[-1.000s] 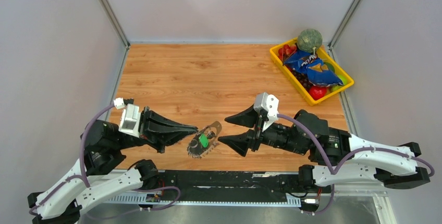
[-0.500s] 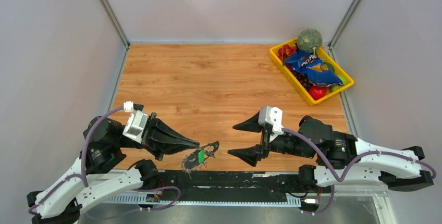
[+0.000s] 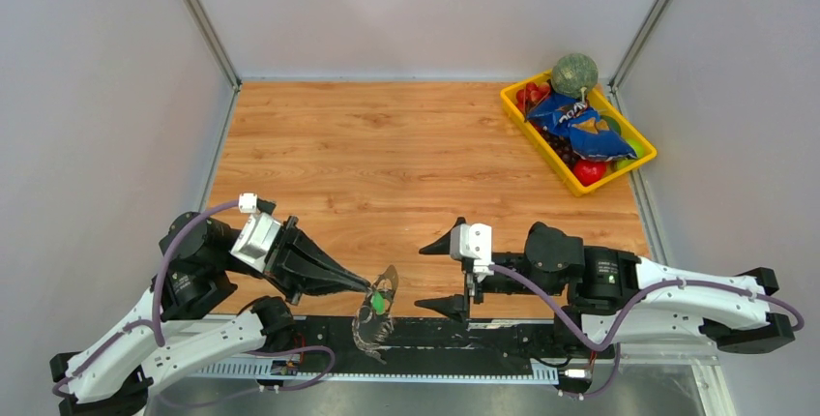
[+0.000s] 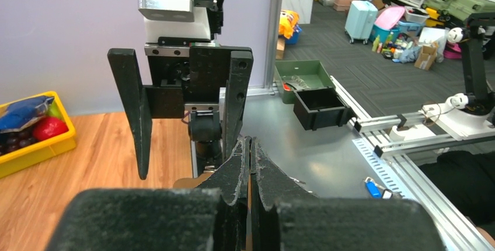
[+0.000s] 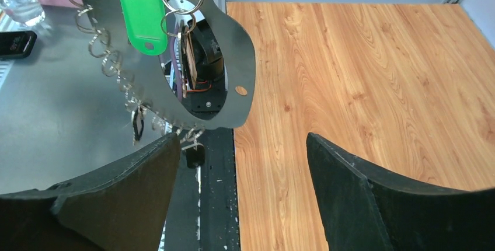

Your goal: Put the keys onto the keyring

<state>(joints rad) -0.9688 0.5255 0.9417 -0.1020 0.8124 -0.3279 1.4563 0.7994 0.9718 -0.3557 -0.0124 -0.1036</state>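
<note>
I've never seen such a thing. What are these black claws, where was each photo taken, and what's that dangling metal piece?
They are the grippers of two robot arms at a wooden table. One photo looks down from above; the others come from a camera on each wrist. The left gripper is shut on the keyring, a grey metal hoop fringed with small rings. The keys, with a green tag, hang at it. The right gripper faces it, open. A yellow food tray sits far right.
</note>
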